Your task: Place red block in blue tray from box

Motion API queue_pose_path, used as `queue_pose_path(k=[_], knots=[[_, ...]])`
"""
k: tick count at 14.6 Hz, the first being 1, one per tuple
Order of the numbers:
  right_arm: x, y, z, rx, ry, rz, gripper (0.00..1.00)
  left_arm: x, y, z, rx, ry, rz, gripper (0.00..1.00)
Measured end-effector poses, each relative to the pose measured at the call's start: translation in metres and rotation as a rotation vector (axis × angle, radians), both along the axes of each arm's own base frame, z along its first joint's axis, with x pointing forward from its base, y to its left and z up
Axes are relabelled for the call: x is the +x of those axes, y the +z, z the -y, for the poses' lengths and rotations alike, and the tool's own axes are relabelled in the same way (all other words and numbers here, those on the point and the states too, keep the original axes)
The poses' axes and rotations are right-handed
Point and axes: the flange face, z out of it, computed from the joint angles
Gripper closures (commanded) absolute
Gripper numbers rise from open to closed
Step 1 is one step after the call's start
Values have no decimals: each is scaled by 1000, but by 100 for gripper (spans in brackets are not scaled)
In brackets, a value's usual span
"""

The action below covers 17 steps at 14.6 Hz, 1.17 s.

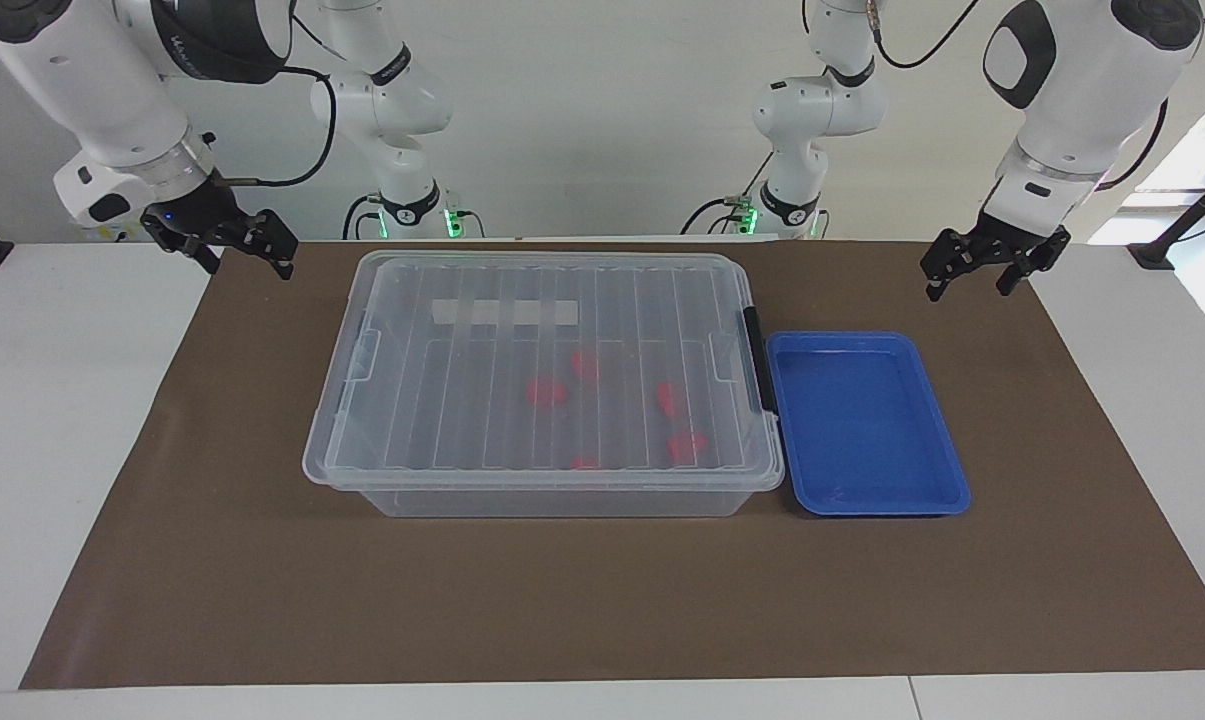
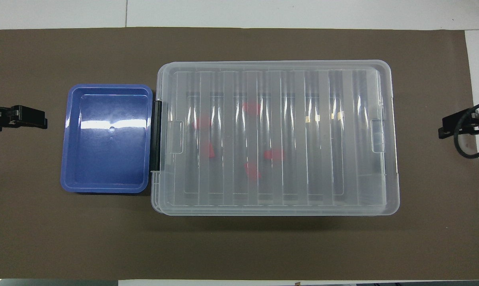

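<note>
Red blocks (image 1: 546, 392) in lidded box (image 1: 402, 300), beside blue tray (image 1: 947, 440); both pincers, left (image 1: 972, 280) & right (image 1: 245, 262), released.

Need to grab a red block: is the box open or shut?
Shut: the ribbed lid lies flat on the box, covering the red blocks.

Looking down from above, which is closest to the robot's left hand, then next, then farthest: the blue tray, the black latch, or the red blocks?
Counting outward from the left hand in the overhead view:
1. The blue tray, at the left arm's end of the table.
2. The black latch, on the box's short side next to the tray.
3. The red blocks, inside the closed box.
</note>
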Motion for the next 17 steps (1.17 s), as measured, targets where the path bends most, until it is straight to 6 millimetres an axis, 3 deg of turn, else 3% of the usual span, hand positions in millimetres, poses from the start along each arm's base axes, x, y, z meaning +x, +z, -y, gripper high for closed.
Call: queue_pose_path(k=[9,13,15,17], knots=[[0,0,1,1,-2,1,0,0,0,0,0,0,0,0],[7,1,-29,4,49,35,0,0,0,0,0,0,0,0],[13,-11,-39,1,47,55,0,0,0,0,0,0,0,0],[19,-37,-44,1,34,59,0,0,0,0,0,0,0,0]])
